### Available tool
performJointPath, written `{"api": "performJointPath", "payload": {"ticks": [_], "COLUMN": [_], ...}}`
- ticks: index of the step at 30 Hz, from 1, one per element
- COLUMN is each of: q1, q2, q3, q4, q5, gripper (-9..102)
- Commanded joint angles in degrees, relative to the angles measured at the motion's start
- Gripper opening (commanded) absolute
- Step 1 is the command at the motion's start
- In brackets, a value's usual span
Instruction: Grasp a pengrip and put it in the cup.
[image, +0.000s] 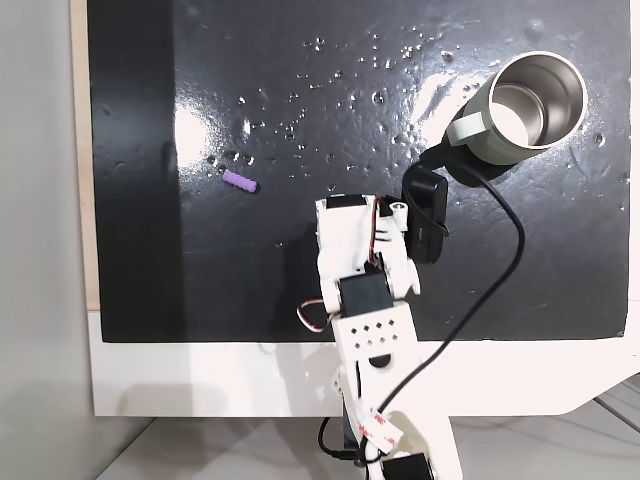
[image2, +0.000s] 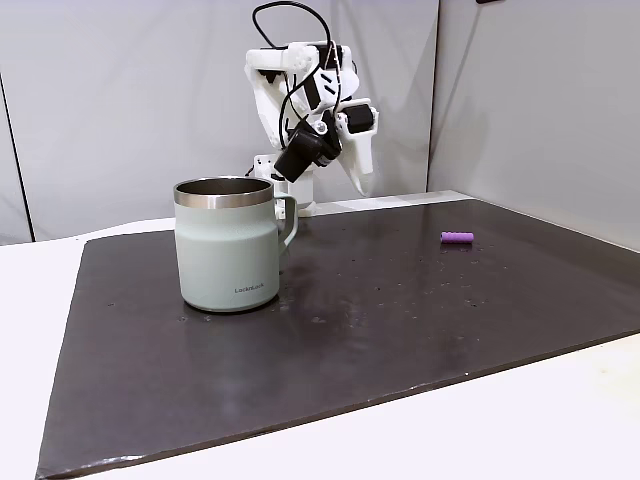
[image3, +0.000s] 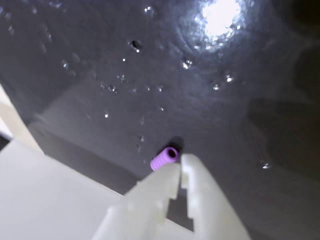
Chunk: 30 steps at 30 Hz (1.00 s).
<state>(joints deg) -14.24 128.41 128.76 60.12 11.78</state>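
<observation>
The pengrip, a small light-purple ribbed tube, lies on the black mat, left of centre in a fixed view. In another fixed view the pengrip is at the right. The cup stands upright at the mat's far right corner, its steel inside empty; from the side the cup is pale grey-green with its handle toward the arm. My gripper is shut with nothing in it and held above the mat, with the pengrip seen just past its tips. The folded arm holds the gripper well off the mat, away from both.
A black cable loops from the wrist camera over the mat beside the cup's handle. The mat lies on a white table, with grey walls behind the arm. Small shiny dents dot the mat.
</observation>
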Motion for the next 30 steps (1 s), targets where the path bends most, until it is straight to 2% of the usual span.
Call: {"api": "performJointPath", "payload": {"ticks": [1, 13, 23, 28, 30], "q1": [-1.6, -9.4, -11.6, -13.9, -15.8], "q2": [-12.7, -37.4, -51.6, -55.0, -55.9], "q3": [-15.3, -38.9, -54.8, -57.7, -57.9], "q4": [4.9, 17.7, 22.7, 22.7, 22.2], "q5": [7.7, 24.8, 32.3, 35.2, 38.8], "gripper": [0, 0, 0, 0, 4]}}
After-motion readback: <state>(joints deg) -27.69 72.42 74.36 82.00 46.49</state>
